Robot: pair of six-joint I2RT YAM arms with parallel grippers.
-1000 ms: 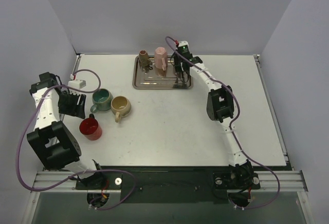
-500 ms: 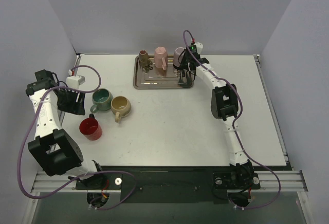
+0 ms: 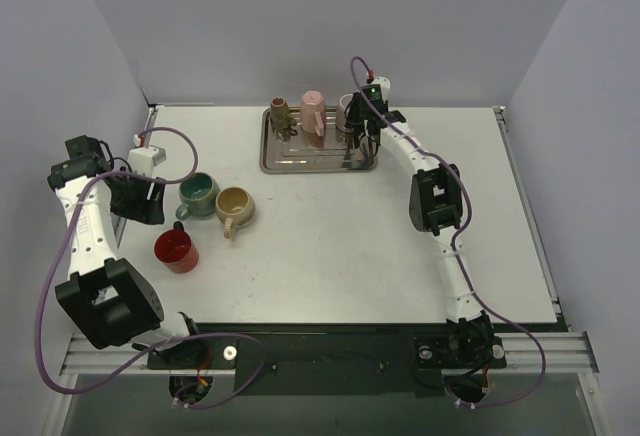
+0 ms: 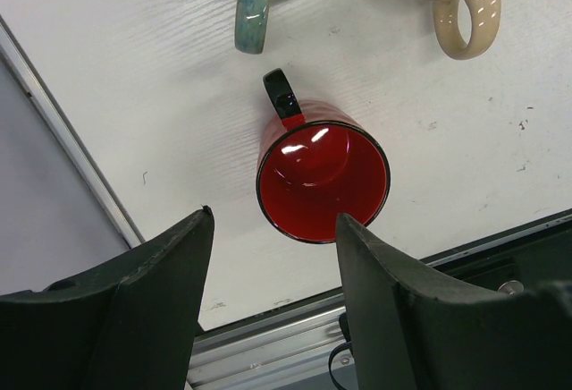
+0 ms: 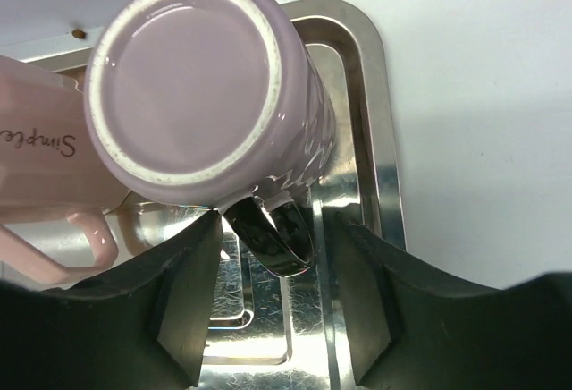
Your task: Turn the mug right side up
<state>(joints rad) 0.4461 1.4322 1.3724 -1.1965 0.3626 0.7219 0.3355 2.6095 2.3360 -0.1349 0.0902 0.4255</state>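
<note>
- Pose of left arm (image 3: 85,226): folded up along the L edge of the tabletop (image 3: 330,256), elbow low by the front rail, wrist bent over w/ its camera looking down at the mugs.
- left gripper (image 4: 275,216): jaws wide apart, holding nothing, hanging above the red mug (image 4: 322,180), no contact.
- Red mug upright, mouth up, black handle pointing twd the teal mug (image 3: 199,194); tan mug (image 3: 235,206) just beside the teal one, both mouth up.
- tray (image 3: 300,164) at back centre: brown mug (image 3: 281,116), pink mug (image 3: 313,114), then lavender mug (image 5: 201,86) at the R end.
- Lavender mug is base up, mouth down on the tray, close against the pink mug.
- right arm (image 3: 435,201): stretched long from its base at front R, up across the tabletop to the tray's R end.
- right gripper (image 5: 273,220): partly open, fingers either side of the lavender mug's dark handle (image 5: 268,238), a thin gap showing on one side, so not clamped.
</note>
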